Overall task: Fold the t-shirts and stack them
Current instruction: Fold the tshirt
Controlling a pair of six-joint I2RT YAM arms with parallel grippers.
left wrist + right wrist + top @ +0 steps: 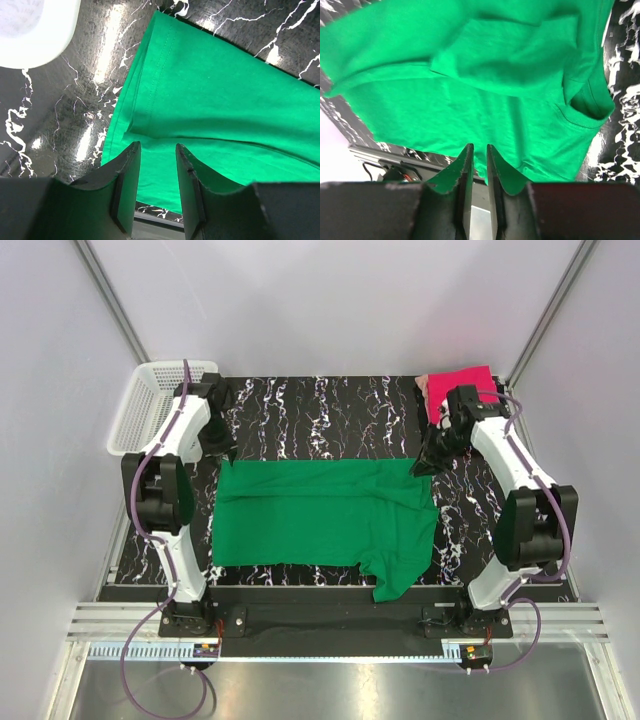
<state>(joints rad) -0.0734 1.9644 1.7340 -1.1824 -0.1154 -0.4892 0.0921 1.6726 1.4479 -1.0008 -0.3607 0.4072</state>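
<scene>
Green on black marble: one shirt part-folded, the stack not yet begun

Both claws hang low over the far edge of the work. The left gripper (157,147) has its jaws parted to a moderate gap, and its wrist view shows nothing between them, only cloth lying below. The right gripper (479,148) shows a far narrower slit between its jaws. That slit also looks empty, with the cloth beneath rather than pinched. Under them lies the green t-shirt (320,515), spread across the middle of the table (320,405) as a wide band, its far edge running straight from one claw to the other. The left end looks doubled over and tidy, with layered edges showing in the left wrist view. The right end is not: a sleeve and a loose flap bunch up there, and a tongue of cloth trails toward the near edge of the table. The pink t-shirt (462,388) sits well apart in the far right corner, partly hidden behind the right arm, and whether it is folded cannot be told. A white mesh basket (140,410) stands at the far left corner. By this showing the green shirt has one lengthwise fold at most, with the cross folds, the rumpled right end and the stacking of the two shirts all left to do
</scene>
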